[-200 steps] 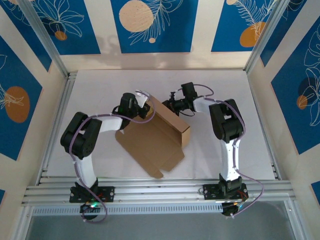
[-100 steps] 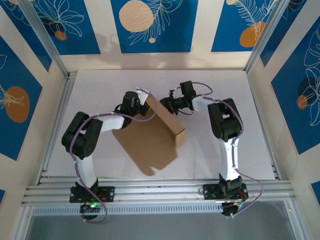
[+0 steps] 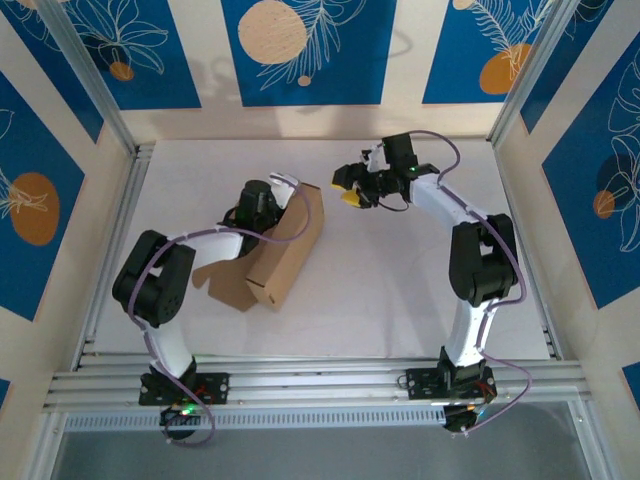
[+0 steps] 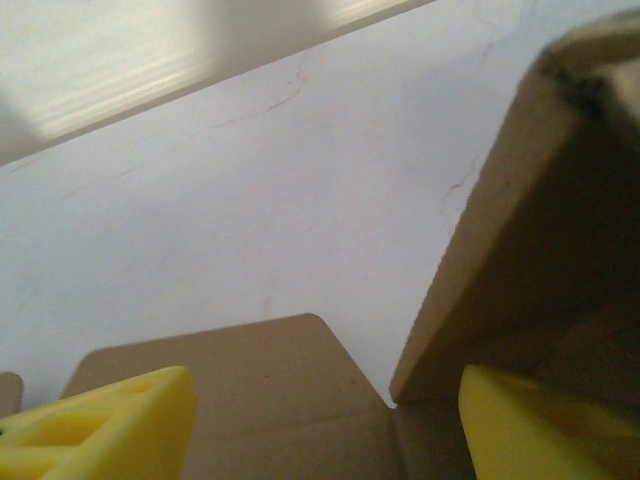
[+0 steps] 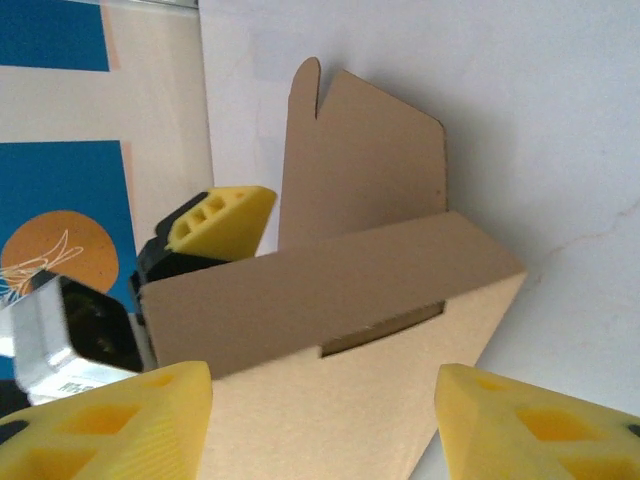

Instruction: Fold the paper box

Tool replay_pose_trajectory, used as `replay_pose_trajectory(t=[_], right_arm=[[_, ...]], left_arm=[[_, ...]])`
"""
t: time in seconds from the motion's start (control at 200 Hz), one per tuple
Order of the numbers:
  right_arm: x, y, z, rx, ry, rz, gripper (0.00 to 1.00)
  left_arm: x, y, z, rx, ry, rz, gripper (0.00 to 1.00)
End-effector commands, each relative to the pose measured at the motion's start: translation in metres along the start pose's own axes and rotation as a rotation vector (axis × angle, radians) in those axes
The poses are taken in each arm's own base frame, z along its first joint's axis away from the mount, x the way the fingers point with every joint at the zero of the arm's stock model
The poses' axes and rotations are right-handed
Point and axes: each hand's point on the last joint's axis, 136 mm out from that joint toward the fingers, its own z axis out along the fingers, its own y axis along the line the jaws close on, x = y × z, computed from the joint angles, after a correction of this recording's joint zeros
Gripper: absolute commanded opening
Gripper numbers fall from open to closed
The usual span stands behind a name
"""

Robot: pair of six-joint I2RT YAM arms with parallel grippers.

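The paper box (image 3: pixel 285 250) is plain brown cardboard, partly folded, lying left of the table's middle with one flap (image 3: pixel 215 282) flat on the table. My left gripper (image 3: pixel 285 198) is at the box's far end. In the left wrist view my left gripper (image 4: pixel 325 430) is open, with a flat flap (image 4: pixel 250 390) between its yellow fingers (image 4: pixel 110 425) and a raised wall (image 4: pixel 540 230) at the right. My right gripper (image 3: pixel 352 188) hangs open to the right of the box, apart from it. In the right wrist view my right gripper (image 5: pixel 325 425) faces the slotted box (image 5: pixel 340 300).
The white table top (image 3: pixel 400 290) is fenced by aluminium rails at the left (image 3: pixel 110 240) and along the near edge (image 3: pixel 320 380). Blue-patterned walls stand behind and on both sides. The left gripper's yellow finger (image 5: pixel 220 220) shows behind the box.
The box has swung left and turned into a narrower, more upright shape. Both grippers have opened. My right gripper has drawn back and up, away from the box.
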Motion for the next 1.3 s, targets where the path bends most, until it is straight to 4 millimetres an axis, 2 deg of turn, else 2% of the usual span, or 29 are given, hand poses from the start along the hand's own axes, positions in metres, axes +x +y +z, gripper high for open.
replay_pose_trajectory(t=[0.0,0.225,0.305,0.395,0.5,0.63,0.69,0.78,0.87,1.015,1.145,1.241,1.296], right_arm=[[0.011,-0.011,-0.002,0.072,0.025,0.016,0.63],[0.02,0.0,-0.003,0.051,0.045,0.02,0.67],[0.024,0.003,-0.005,0.077,0.043,0.001,0.72],[0.028,0.005,-0.009,0.121,0.03,-0.028,0.74],[0.027,-0.001,-0.015,0.168,-0.001,-0.028,0.74],[0.024,-0.007,-0.018,0.149,-0.01,0.013,0.68],[0.025,-0.002,-0.014,0.107,0.008,0.019,0.63],[0.033,0.016,-0.003,0.044,0.06,-0.008,0.62],[0.039,0.023,0.009,0.019,0.108,-0.005,0.61],[0.054,0.023,0.028,0.069,0.152,-0.048,0.59],[0.062,0.014,0.036,0.11,0.16,-0.066,0.57],[0.054,0.006,0.039,0.131,0.149,-0.062,0.55],[0.047,0.005,0.041,0.134,0.144,-0.063,0.53]], left_arm=[[-0.003,-0.005,-0.006,0.077,0.016,-0.052,0.71],[0.006,-0.016,0.003,0.16,0.091,-0.133,0.72],[0.01,-0.023,0.008,0.205,0.129,-0.156,0.67],[0.021,-0.029,0.011,0.242,0.176,-0.167,0.66],[0.036,-0.022,0.011,0.199,0.24,-0.15,0.68],[0.047,-0.015,0.011,0.148,0.303,-0.146,0.7],[0.053,-0.018,0.013,0.163,0.32,-0.163,0.7],[0.061,-0.021,0.016,0.168,0.315,-0.18,0.7],[0.065,-0.023,0.017,0.176,0.306,-0.199,0.7],[0.063,-0.019,0.015,0.15,0.301,-0.21,0.7],[0.055,0.001,0.004,0.086,0.298,-0.267,0.7],[0.049,0.018,-0.013,0.034,0.278,-0.37,0.7],[0.047,0.021,-0.024,0.018,0.261,-0.435,0.69]])
